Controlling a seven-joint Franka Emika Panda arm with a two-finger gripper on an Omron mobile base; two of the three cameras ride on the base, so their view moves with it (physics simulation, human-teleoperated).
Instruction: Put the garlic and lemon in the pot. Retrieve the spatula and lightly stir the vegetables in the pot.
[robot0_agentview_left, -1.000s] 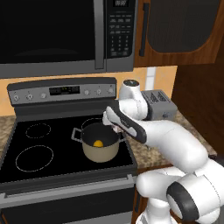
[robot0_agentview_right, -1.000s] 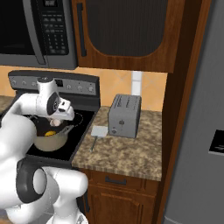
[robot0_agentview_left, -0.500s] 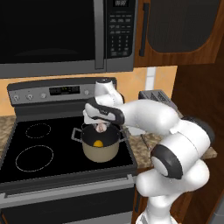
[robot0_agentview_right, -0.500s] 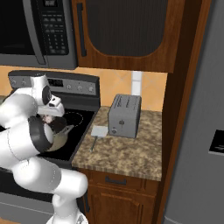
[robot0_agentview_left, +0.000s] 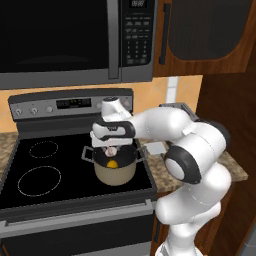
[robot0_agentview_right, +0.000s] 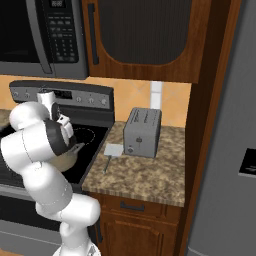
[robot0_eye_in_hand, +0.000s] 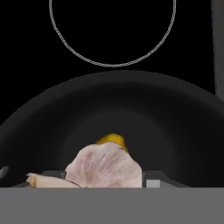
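Observation:
The beige pot (robot0_agentview_left: 116, 173) stands on the stove's front right burner, and the small yellow lemon (robot0_agentview_left: 113, 163) lies inside it. Just above the pot's rim hangs my gripper (robot0_agentview_left: 111, 148), shut on the whitish garlic (robot0_agentview_left: 111, 149). The hand view looks down into the pot's dark inside (robot0_eye_in_hand: 175, 127): the garlic (robot0_eye_in_hand: 105, 168) sits between the gripper (robot0_eye_in_hand: 105, 177) fingers, with the lemon (robot0_eye_in_hand: 114, 140) showing just behind it. The spatula (robot0_agentview_right: 113, 150) lies flat on the granite counter left of the toaster, blade toward the wall. My arm hides most of the pot (robot0_agentview_right: 70, 159) in the right base view.
A grey toaster (robot0_agentview_right: 142, 132) stands on the counter (robot0_agentview_right: 145, 172) right of the black stove (robot0_agentview_left: 45, 175). A microwave (robot0_agentview_left: 65, 40) hangs above the stove, and wooden cabinets (robot0_agentview_right: 145, 35) hang to its right. The stove's control panel (robot0_agentview_left: 65, 105) rises behind the pot.
My arm has swung left from beside the pot's right side to over the pot, carrying the garlic. Lemon, pot and spatula have stayed put.

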